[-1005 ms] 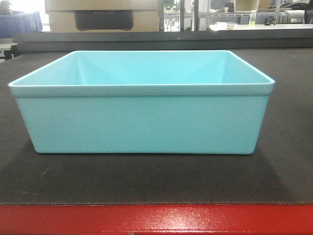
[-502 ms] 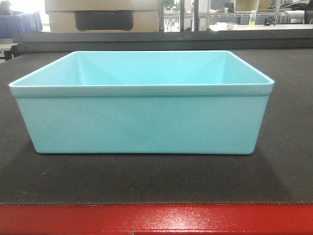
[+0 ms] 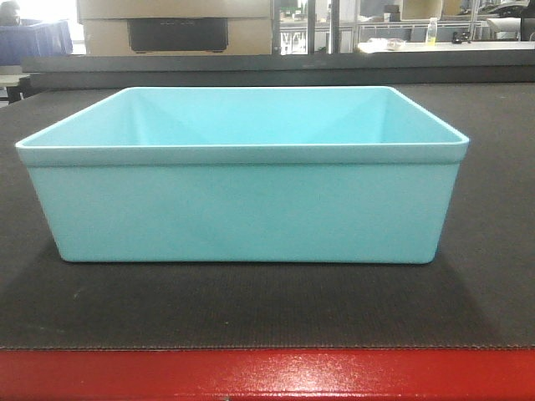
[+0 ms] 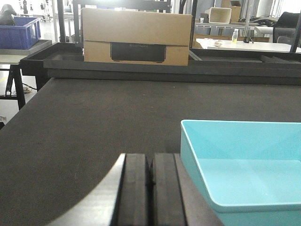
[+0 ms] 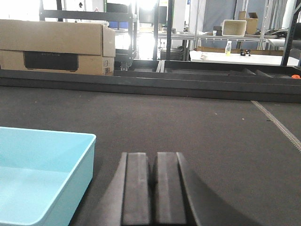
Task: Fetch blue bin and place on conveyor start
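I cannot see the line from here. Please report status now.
Left gripper shut, empty. Right gripper shut, empty. Blue bin upright on conveyor start, between both grippers. Nothing blocking it.

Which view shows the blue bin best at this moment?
The exterior front-facing view: the whole blue bin sits centred on the conveyor start, long wall and rim in full. The left wrist view catches only the left end; the right wrist view the right end.

I see the conveyor start [image 3: 493, 301], dark textured matting with a red front edge, carrying the blue bin [image 3: 242, 209] upright. The bin sits just right of my left gripper [image 4: 149, 188] and just left of my right gripper [image 5: 154, 193].
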{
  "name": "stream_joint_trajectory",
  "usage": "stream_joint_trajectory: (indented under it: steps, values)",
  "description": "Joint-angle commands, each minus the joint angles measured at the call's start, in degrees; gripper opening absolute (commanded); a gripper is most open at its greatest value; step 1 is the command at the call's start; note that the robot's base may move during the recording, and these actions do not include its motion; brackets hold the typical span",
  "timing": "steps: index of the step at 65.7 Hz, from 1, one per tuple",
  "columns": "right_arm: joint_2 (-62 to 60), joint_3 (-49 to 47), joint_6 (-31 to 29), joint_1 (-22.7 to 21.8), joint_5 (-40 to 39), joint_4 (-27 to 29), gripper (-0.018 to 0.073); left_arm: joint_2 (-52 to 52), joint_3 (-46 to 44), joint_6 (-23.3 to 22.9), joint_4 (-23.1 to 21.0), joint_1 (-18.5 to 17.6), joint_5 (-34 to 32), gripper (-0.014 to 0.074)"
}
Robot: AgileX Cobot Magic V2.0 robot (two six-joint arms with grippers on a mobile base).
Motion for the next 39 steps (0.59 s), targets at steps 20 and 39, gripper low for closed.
stream_joint_trajectory:
  steps: [20,39]
  values:
    - [-0.11,0.0,-0.56,-0.15,-1.08,-0.67,-0.0162,-0.12,0.18,0.2,-0.4,0.15,-1.37,-0.0111]
    - [-0.11,0.0,-0.56,-0.15,-1.08,-0.67,-0.0162,-1.38,3.54,0.2,-0.66,2.04,-2.7,-0.0111]
